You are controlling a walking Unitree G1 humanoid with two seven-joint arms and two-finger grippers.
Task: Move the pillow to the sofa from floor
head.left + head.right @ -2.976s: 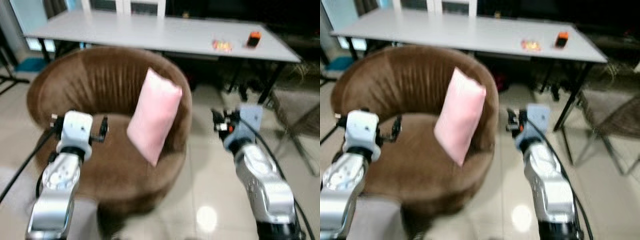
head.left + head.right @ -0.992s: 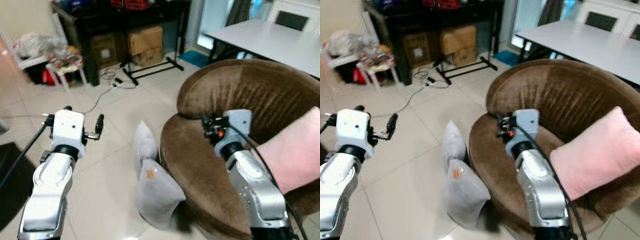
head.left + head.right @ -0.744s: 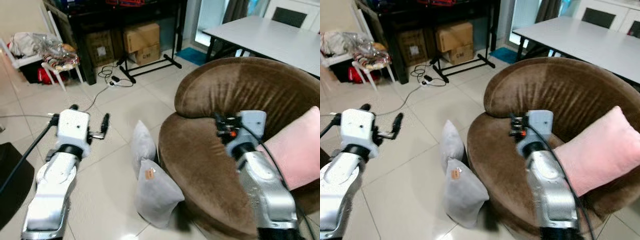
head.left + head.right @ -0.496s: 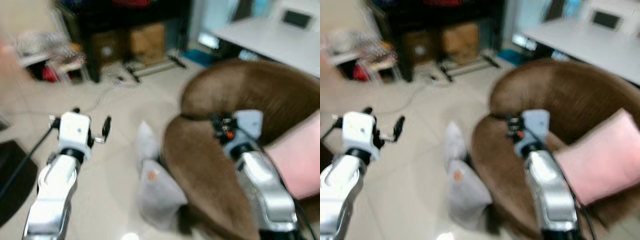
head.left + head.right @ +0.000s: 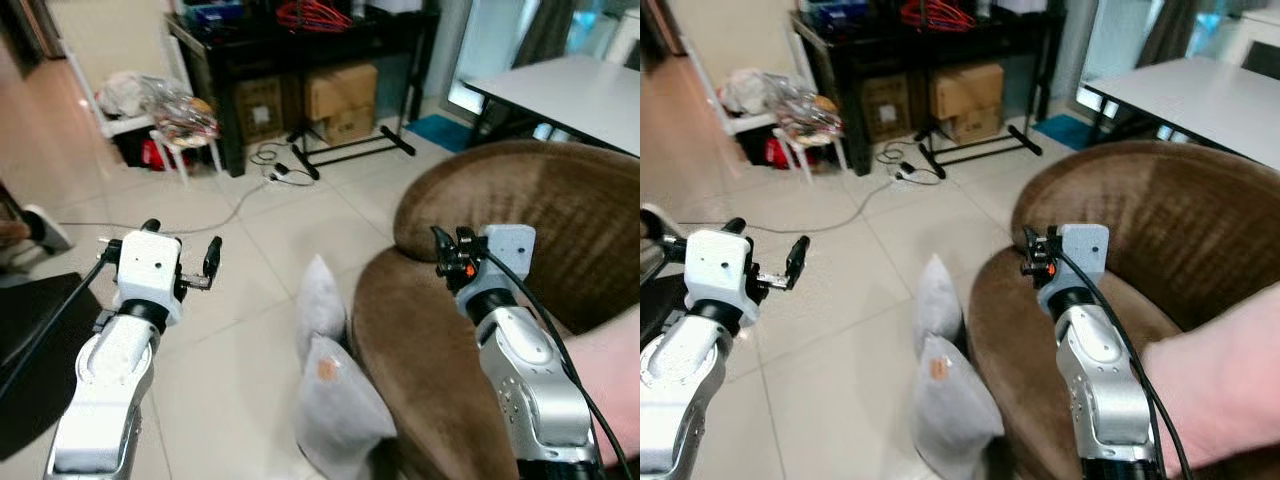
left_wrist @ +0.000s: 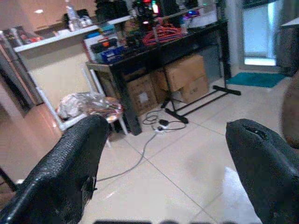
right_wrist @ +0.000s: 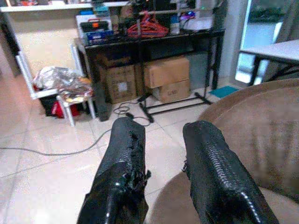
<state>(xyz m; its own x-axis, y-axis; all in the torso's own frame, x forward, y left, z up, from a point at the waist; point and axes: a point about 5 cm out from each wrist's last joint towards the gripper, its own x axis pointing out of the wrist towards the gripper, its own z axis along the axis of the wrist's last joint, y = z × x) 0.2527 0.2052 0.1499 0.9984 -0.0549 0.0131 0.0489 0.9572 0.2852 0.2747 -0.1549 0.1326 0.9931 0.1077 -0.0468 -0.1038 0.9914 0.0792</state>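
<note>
we see two grey pillows (image 5: 330,390) on the floor beside the brown sofa (image 5: 560,240); the orange label is unreadable. left gripper (image 5: 180,262) and right gripper (image 7: 168,154) spread, holding nothing.

Tiled floor (image 5: 250,340) bearing two grey pillows (image 5: 335,405), between left claw (image 5: 180,262) and right claw (image 5: 445,255), against brown sofa (image 5: 520,230)

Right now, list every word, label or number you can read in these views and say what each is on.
No text can be read.
Small orange tag on the grey fabric pillow on the floor: too small to read.
White label on the brown cardboard box under the black shelf: blurred.
Blue bin on the shelf: no print can be made out.
</note>
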